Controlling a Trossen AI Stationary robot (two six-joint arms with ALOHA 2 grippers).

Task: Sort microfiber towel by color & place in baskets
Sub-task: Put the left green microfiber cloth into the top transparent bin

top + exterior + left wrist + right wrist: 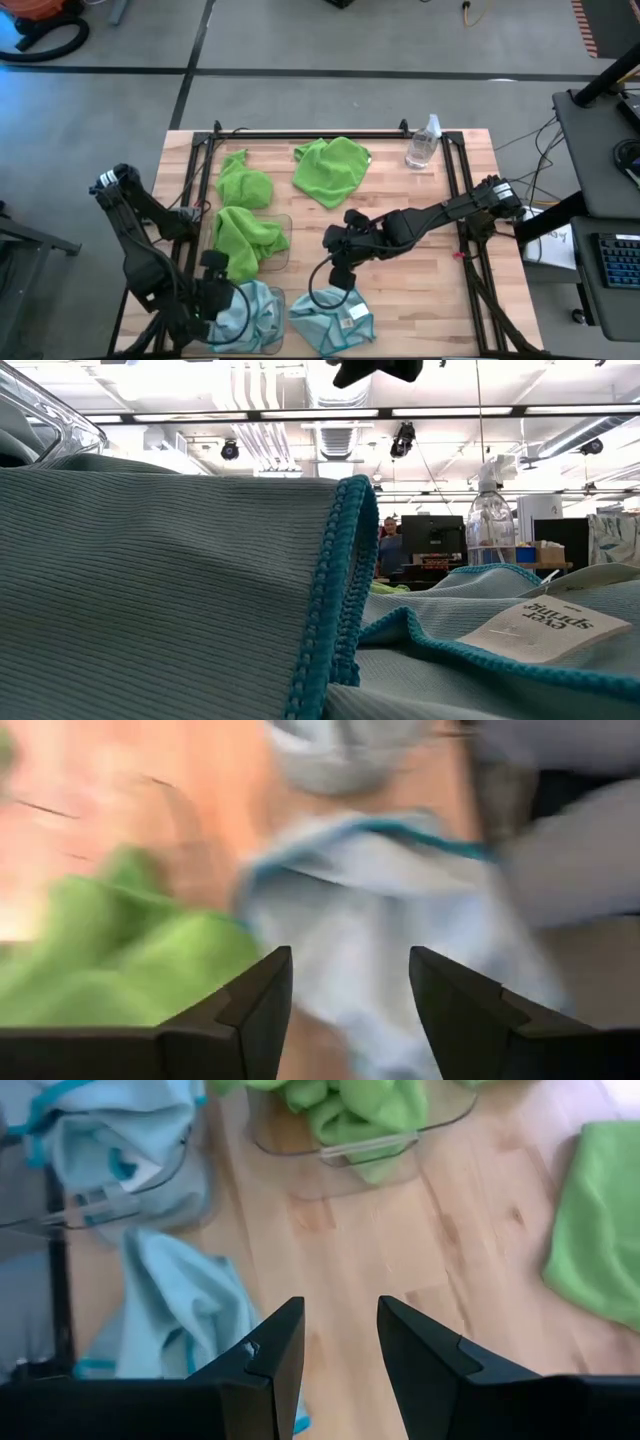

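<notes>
High view first: left gripper hangs over the near-left basket with a pale blue towel in it, a lime green towel fills the other basket right behind, two more green towels lie loose on the wooden surface, and the right gripper hovers high up behind a tagged blue towel. Low view is pretty much all teal cloth plus that white tag, spray bottle behind. Wrist views: left fingers are about half open and empty, right fingers sit narrower, also gripping nothing.
</notes>
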